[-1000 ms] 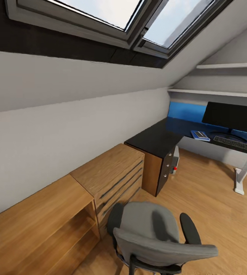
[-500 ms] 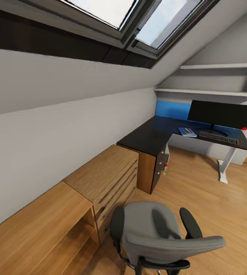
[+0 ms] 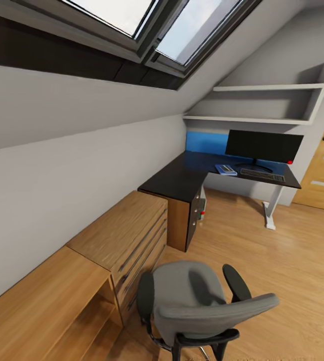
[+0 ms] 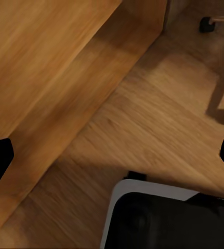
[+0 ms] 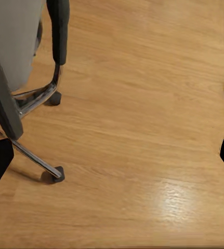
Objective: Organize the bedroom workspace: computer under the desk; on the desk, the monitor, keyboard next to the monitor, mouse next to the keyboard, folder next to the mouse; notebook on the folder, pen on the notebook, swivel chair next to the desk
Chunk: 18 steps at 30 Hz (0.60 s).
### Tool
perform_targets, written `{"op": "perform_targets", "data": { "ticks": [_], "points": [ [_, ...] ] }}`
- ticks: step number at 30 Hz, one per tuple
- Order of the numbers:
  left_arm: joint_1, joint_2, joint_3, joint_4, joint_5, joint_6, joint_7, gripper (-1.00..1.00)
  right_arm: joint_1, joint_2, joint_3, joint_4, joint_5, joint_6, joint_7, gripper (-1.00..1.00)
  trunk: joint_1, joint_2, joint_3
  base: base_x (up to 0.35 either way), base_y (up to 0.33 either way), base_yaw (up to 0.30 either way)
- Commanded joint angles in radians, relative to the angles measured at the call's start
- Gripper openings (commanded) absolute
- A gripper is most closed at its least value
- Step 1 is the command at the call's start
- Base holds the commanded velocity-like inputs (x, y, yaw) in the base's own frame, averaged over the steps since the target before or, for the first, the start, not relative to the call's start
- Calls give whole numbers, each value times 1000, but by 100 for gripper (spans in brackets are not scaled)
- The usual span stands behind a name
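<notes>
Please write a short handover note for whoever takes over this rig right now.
Grippers: left gripper and right gripper both open and empty, aimed at the floor.
Things: monitor, keyboard and folder, with something dark on top, are on the desk. Swivel chair stands well short of it.
Left: bring the chair to the desk; mouse, pen and computer can't be confirmed from here.
</notes>
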Motion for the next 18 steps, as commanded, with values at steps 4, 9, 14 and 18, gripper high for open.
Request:
{"op": "perform_targets", "data": {
  "ticks": [4,9,14,18],
  "points": [
    [0,1,-9,-2,4,-1,8,100,-1,-1,8,-3,-2,0,-10,100,1,-2,-2,0,4,-257],
    [0,1,-9,-2,4,-1,8,100,-1,-1,8,-3,-2,0,-10,100,1,-2,-2,0,34,-257],
    [0,1,-9,-2,4,-1,8,100,-1,-1,8,-3,-2,0,-10,100,1,-2,-2,0,219,-257],
    [0,1,-9,-2,4,-1,8,100,-1,-1,8,-3,-2,0,-10,100,1,-2,-2,0,280,-257]
  ]
}}
